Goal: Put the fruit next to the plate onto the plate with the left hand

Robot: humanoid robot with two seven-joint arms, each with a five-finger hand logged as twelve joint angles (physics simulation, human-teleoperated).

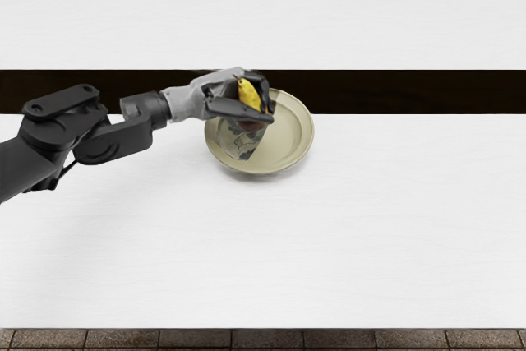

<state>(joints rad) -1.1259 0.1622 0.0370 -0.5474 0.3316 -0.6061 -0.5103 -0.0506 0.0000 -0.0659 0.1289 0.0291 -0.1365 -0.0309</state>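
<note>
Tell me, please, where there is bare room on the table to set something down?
The table is bare right of the plate out to its right edge, and along the whole near strip before plate and arm. Crowded: the plate's left part, under the left hand holding the fruit, and the far left, where the arm comes in.
</note>
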